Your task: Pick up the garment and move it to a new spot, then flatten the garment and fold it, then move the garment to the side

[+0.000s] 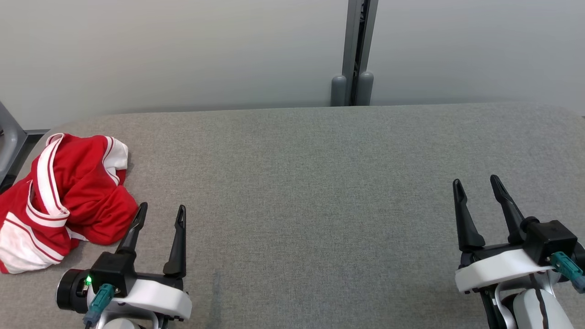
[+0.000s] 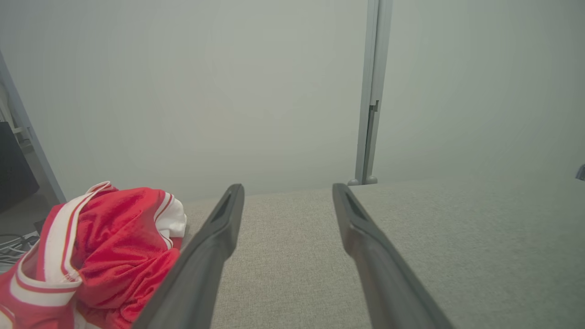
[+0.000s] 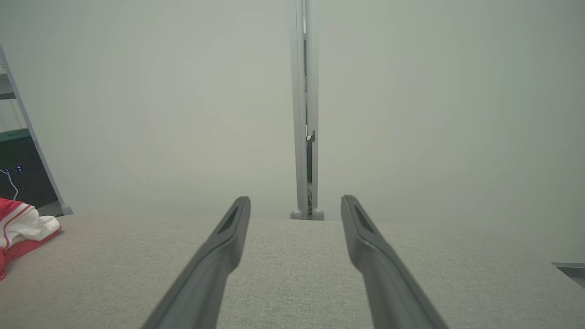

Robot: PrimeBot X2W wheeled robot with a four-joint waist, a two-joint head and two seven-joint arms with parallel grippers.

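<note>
Just left of left gripper (image 1: 162, 207), garment (image 1: 82, 183).

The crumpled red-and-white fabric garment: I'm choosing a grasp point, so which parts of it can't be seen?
Head view: crumpled red-and-white fabric garment cut by left edge.
Left wrist view: left pincer covers its lower right.
Right wrist view: mostly beyond left edge.
Overall shape: lost in folds.
</note>
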